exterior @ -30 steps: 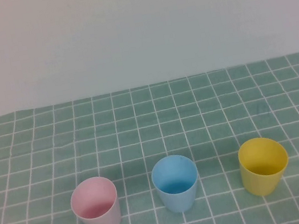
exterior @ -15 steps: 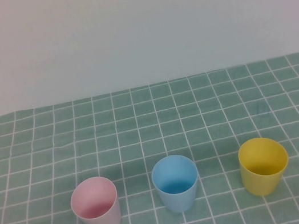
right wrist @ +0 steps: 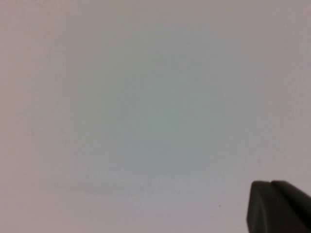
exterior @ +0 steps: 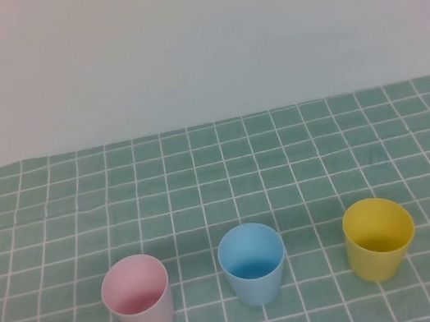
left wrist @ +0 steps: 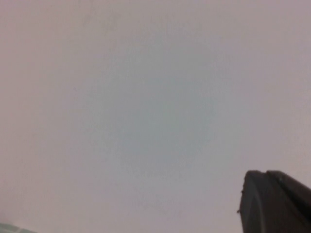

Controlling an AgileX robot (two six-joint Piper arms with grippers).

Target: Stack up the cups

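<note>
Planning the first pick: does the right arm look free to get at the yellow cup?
Probably yes. The yellow cup stands upright, apart from the blue cup, nothing over it. Right gripper and left gripper are shut, facing blank wall.

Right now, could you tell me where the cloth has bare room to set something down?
The whole stretch of cloth between the wall and the cup row is free. Narrow gaps lie between the pink cup, blue cup and yellow cup. Both grippers, left gripper and right gripper, are shut, off the table view.

Pretty even, soft light overall, cups [exterior: 256, 264] throw only faint shadows on the tabletop [exterior: 218, 177]; both wrist views are hazy, washed-out blur.
</note>
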